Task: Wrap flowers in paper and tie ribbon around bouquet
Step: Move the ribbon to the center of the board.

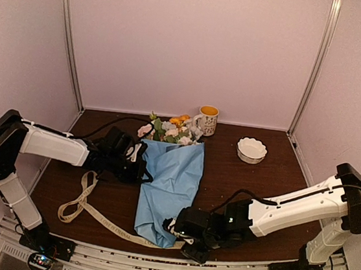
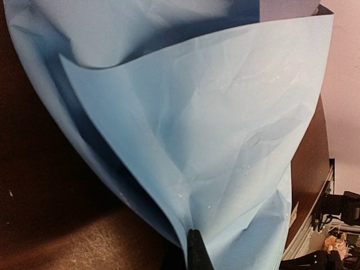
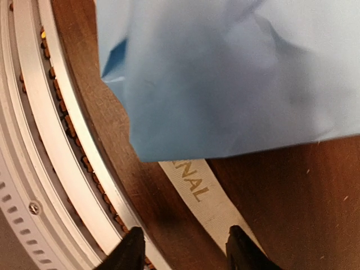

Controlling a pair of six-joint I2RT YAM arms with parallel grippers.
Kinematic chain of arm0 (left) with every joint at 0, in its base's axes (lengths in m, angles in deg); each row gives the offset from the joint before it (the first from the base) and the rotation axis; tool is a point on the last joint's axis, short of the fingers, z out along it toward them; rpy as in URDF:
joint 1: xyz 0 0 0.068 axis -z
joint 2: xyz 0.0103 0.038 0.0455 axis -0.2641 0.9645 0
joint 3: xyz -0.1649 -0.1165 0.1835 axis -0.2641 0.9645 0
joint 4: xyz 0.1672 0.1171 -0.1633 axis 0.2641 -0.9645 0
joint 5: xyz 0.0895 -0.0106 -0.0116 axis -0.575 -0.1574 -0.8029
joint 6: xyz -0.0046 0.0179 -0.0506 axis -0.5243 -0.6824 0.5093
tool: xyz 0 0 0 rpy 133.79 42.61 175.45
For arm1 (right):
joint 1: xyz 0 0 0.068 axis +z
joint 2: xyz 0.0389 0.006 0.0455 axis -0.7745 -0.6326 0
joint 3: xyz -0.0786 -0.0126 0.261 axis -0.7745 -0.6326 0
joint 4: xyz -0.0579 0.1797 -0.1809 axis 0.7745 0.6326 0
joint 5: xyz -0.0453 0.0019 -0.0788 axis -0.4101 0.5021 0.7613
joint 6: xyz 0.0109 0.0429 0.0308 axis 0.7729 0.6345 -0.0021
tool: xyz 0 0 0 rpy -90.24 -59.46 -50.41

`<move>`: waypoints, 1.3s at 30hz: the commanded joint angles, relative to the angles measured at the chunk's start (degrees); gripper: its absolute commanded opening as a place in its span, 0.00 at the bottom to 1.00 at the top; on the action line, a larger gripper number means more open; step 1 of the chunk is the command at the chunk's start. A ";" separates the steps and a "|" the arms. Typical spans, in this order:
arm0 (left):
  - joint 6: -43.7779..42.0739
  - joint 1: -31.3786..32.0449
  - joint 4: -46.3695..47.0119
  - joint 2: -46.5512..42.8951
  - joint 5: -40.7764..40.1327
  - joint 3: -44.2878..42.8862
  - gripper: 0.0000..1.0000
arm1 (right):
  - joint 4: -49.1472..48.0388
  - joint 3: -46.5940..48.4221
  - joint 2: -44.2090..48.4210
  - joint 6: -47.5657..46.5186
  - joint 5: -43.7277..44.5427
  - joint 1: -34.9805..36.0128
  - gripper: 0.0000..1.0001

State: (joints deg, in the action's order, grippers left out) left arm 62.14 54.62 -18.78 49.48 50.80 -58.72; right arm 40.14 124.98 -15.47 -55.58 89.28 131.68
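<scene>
The flowers [image 1: 171, 131] poke out of the far end of the light blue paper [image 1: 171, 186], which lies folded over them as a loose cone on the brown table. My left gripper [image 1: 143, 168] is at the paper's left edge, shut on a fold of the paper [image 2: 225, 140], and only one dark fingertip [image 2: 197, 250] shows. My right gripper [image 1: 173, 229] is at the cone's near tip, by the table's front edge. Its jaws [image 3: 183, 247] stand open with nothing between them. The cream ribbon [image 3: 197, 191] runs flat under the paper [image 3: 236, 84] and past the right finger. The rest of the ribbon [image 1: 85, 196] loops off to the left.
A mug [image 1: 207, 120] with an orange inside stands behind the flowers at the back. A white fluted bowl [image 1: 252, 150] sits at the back right. The metal front rail [image 3: 34, 140] runs close beside the right gripper.
</scene>
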 commanded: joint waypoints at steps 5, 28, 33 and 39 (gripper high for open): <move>-1.47 -0.37 0.10 -2.53 0.08 -1.10 0.00 | -2.65 2.49 -3.72 -3.03 0.35 -2.67 0.63; -2.57 -0.77 -1.08 -3.23 -1.23 0.17 0.00 | -4.80 -3.65 -4.31 2.64 2.96 -11.11 0.00; -2.23 -0.81 -0.39 -2.93 -1.11 1.26 0.00 | -3.96 -6.27 1.39 8.72 11.80 -21.75 0.00; -2.58 -0.75 0.08 -1.22 -0.90 1.41 0.00 | -5.34 -10.66 14.80 12.45 11.89 -39.92 0.00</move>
State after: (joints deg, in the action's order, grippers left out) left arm 60.83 54.23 -20.59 48.11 49.46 -58.09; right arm 33.67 115.43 -9.35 -47.08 97.43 100.25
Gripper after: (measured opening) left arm 0.013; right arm 0.011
